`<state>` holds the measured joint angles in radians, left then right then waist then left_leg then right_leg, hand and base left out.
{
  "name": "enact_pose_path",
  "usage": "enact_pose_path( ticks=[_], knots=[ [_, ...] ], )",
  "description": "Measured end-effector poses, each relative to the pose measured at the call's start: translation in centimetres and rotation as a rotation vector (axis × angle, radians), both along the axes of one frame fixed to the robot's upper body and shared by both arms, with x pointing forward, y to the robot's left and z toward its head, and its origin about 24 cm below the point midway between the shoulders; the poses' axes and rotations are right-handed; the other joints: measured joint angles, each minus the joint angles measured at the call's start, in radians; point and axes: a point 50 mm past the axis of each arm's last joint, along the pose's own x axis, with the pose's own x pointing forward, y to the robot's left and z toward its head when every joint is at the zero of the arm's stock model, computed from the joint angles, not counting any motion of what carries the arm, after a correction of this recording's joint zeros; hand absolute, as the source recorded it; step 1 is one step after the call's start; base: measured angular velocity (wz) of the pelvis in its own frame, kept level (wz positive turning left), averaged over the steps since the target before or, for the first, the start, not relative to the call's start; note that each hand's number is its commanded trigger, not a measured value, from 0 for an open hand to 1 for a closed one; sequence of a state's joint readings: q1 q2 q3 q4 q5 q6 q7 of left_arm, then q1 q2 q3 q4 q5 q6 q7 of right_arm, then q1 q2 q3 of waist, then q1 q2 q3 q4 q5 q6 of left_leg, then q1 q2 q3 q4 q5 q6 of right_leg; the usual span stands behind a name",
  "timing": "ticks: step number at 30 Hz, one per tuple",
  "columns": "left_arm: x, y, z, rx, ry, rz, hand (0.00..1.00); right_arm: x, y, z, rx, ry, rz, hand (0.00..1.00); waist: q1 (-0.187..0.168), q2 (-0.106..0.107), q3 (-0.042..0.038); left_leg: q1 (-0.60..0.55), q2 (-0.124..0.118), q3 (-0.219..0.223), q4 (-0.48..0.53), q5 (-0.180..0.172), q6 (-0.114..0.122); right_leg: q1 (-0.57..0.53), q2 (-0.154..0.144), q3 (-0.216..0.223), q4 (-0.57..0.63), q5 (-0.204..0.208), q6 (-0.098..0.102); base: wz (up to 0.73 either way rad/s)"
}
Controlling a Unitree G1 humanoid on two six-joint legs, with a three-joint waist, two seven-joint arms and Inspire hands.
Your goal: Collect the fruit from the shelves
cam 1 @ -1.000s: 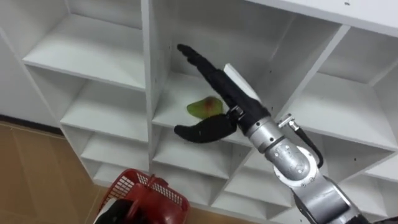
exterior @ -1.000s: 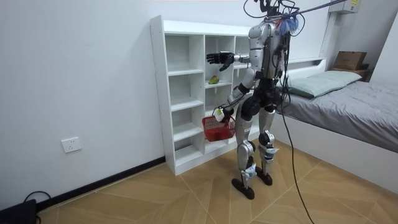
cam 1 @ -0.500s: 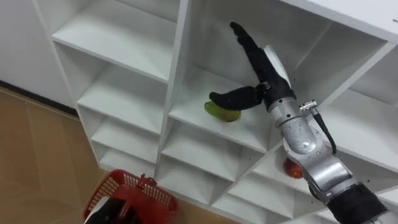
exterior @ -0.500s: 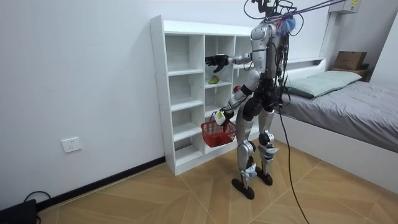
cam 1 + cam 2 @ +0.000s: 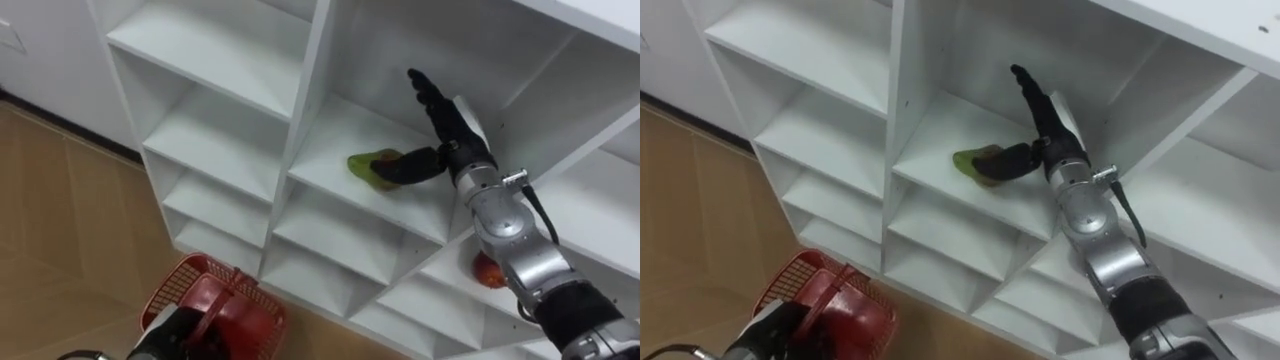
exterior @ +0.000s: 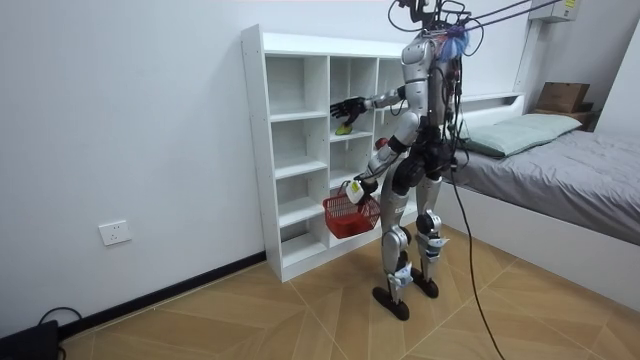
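One green-yellow fruit (image 5: 362,165) is flanked at 3 o'clock by the open right robot hand (image 5: 452,136) for grasping; a red wire basket (image 5: 215,300) is gripped by the left robot hand (image 6: 353,188).

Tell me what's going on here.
The robot stands at the white shelf unit, its right hand open inside a compartment, thumb by a green fruit but not yet closed on it. Its left hand holds a red basket low down. A red fruit lies on a lower shelf, to the right.

The right robot hand (image 5: 455,133) has reached the green fruit (image 5: 361,165).
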<state>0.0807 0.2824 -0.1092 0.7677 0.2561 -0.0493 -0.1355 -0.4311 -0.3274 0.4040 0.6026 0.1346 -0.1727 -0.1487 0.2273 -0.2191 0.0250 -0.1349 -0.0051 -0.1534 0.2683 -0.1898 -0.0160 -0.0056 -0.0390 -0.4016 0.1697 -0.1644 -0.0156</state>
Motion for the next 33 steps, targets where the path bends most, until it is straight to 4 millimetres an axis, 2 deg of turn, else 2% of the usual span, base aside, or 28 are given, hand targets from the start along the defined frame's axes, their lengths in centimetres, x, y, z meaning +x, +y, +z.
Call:
enact_pose_path(
  ticks=[13,26,33],
  knots=[
    [0.1,0.0,0.2,-0.002,-0.011,0.007,1.00,-0.3,-0.5,-1.3,0.007,0.080,0.020,0.00,0.005,0.006,0.0039,-0.004,-0.008,-0.002,0.001,0.004,0.006,-0.003,-0.007,0.001,0.000,0.000,0.000,0.00],
    [0.0,-0.4,0.0,-0.016,-0.006,0.007,1.00,-0.7,-1.1,-2.8,-0.036,0.177,0.048,0.00,0.004,0.011,0.0008,-0.011,-0.014,-0.016,0.008,0.008,0.008,-0.001,-0.011,-0.010,0.001,0.000,0.001,0.04],
    [0.0,-0.5,0.0,-0.020,-0.004,0.007,1.00,-0.4,-1.6,-3.0,-0.045,0.203,0.047,0.00,0.000,0.015,-0.0004,-0.014,-0.020,-0.028,0.021,0.008,0.009,0.007,-0.012,-0.014,0.001,0.000,0.003,0.05]
  ],
)
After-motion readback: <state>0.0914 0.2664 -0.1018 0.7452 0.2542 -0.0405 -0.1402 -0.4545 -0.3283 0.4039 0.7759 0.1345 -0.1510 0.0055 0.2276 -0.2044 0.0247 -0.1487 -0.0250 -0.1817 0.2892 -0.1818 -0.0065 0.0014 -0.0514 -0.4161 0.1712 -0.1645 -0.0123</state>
